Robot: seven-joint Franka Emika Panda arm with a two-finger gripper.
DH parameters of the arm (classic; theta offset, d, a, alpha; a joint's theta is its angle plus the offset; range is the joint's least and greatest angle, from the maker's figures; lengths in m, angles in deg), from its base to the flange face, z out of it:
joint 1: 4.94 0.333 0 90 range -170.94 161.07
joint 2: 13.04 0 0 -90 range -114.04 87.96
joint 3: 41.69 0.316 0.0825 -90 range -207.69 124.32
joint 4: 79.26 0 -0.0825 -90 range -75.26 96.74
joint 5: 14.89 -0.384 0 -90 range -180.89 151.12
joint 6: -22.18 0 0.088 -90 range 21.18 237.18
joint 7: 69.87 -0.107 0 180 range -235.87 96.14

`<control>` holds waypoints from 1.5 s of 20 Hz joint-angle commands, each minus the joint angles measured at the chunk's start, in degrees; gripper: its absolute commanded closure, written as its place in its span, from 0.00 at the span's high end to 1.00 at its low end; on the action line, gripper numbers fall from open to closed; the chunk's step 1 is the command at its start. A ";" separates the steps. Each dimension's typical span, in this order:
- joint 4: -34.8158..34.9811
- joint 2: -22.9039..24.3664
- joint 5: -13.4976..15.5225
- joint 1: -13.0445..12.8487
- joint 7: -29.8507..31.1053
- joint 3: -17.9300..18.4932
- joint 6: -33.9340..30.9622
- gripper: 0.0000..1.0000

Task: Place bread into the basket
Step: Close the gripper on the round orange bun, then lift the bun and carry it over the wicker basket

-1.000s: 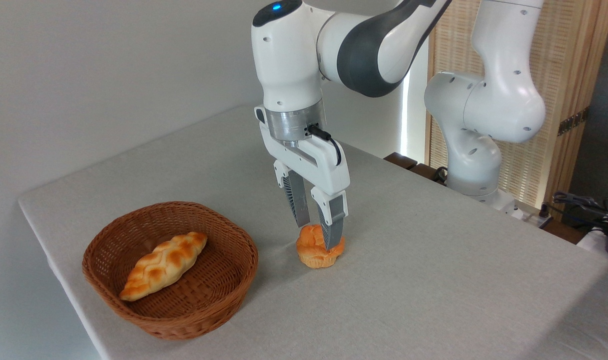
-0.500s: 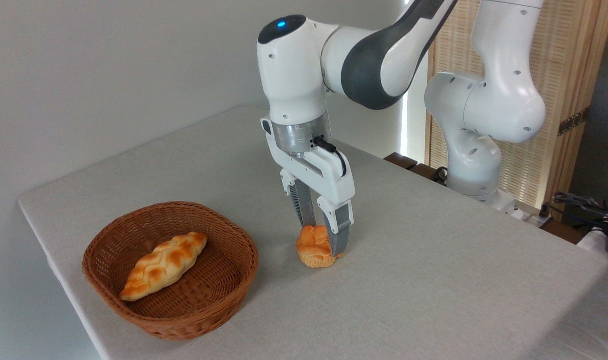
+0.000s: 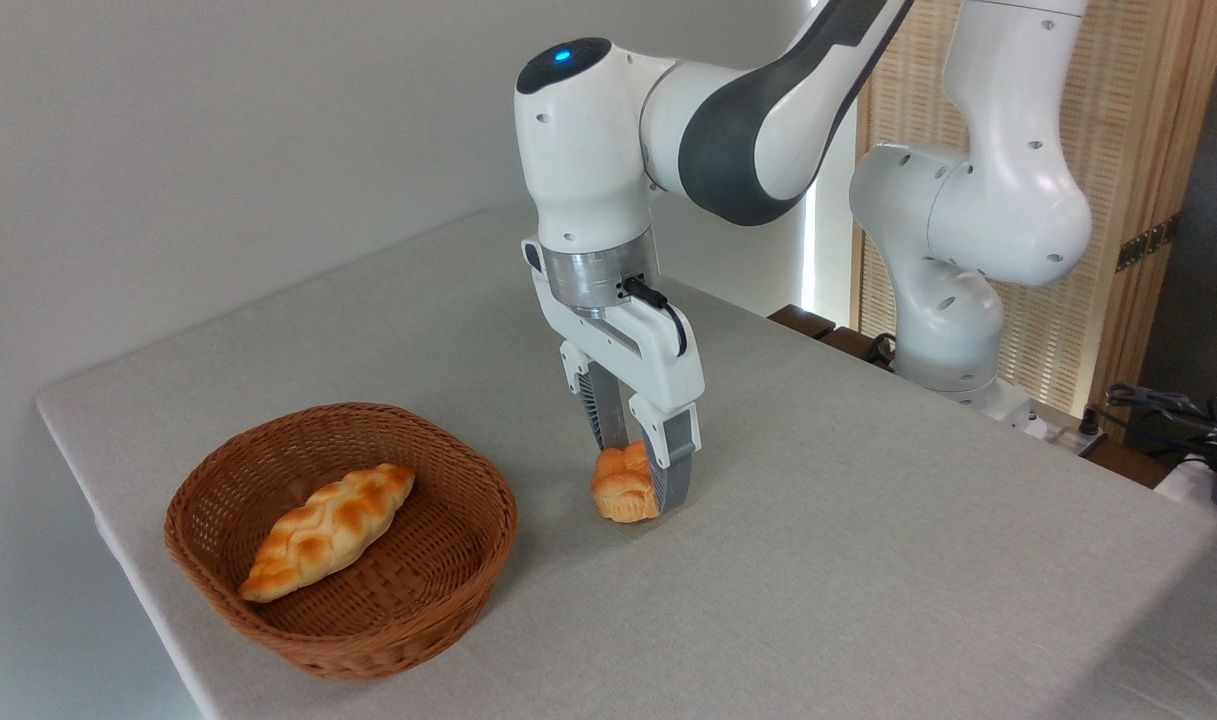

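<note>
where the table's (image 3: 868, 560) left end holds the basket (image 3: 340, 630), everything else can be placed from that round brown wicker bowl. inside it a long braided golden loaf (image 3: 328, 530) lies slantwise across the woven floor, one tip near the front-left wall, the other toward the back-right. just beyond the basket's right rim, apart from it, is the bread (image 3: 620, 487), a small orange-golden bun with a cracked top and a paler ribbed base, low over the grey cloth; whether its base touches the cloth cannot be told. the gripper (image 3: 643, 478) points straight down onto it, jaws open around the bun's sides, the near grey finger (image 3: 673, 465) covering the bun's right flank. farther right of the basket, the white arm (image 3: 748, 110) arches back to its base (image 3: 953, 330) at the table's far edge, before a slatted wooden screen (image 3: 1128, 200).
</note>
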 commanded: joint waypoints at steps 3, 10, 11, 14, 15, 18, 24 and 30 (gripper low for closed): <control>0.69 -0.14 0.38 -0.08 -0.69 0.20 1.54 0.31; -10.43 -1.45 4.83 0.01 -0.34 0.20 -6.26 0.33; -13.77 -2.33 7.38 0.01 -0.25 0.63 -7.59 0.33; -20.82 -6.19 11.00 0.01 -0.08 0.81 -7.78 0.35; -23.45 -8.21 11.10 0.01 -0.08 0.81 -7.34 0.37; -28.66 -13.93 11.01 0.01 -0.69 0.55 -1.66 0.39; -27.52 -19.74 8.03 0.01 -1.22 -3.23 13.14 0.63; -24.97 -19.74 7.14 0.18 -5.77 -3.14 13.05 1.00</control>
